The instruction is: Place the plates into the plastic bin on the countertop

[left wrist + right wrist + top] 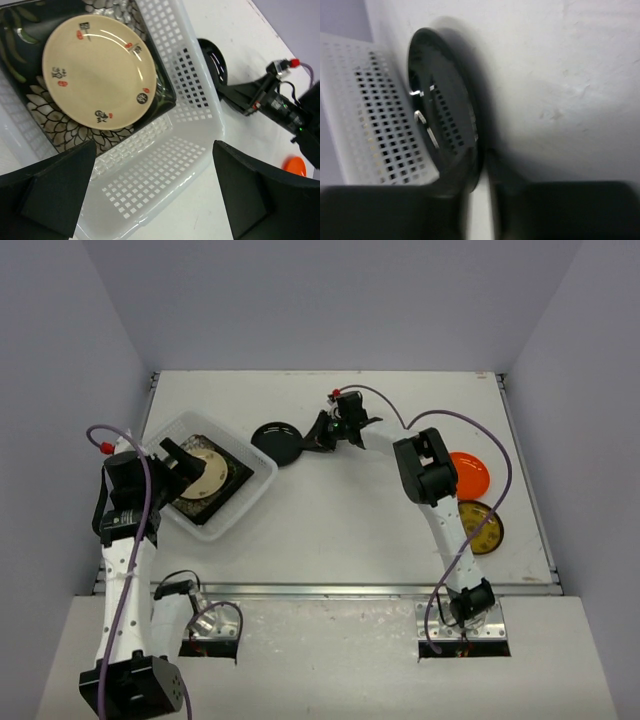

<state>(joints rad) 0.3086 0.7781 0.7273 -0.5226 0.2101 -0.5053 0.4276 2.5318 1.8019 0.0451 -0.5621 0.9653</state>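
White countertop [350, 520]: right gripper [320, 435] pinches a blurred round black plate [445, 100]; left gripper [155, 187] gapes empty over a half-hidden flowered plate [65, 135] in the plastic bin [195, 65].

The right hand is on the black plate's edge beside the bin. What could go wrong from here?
The right hand pinches the black plate only at its rim, so it may slip out on lifting. The left hand hovers open over the plastic bin, so the arms could collide.
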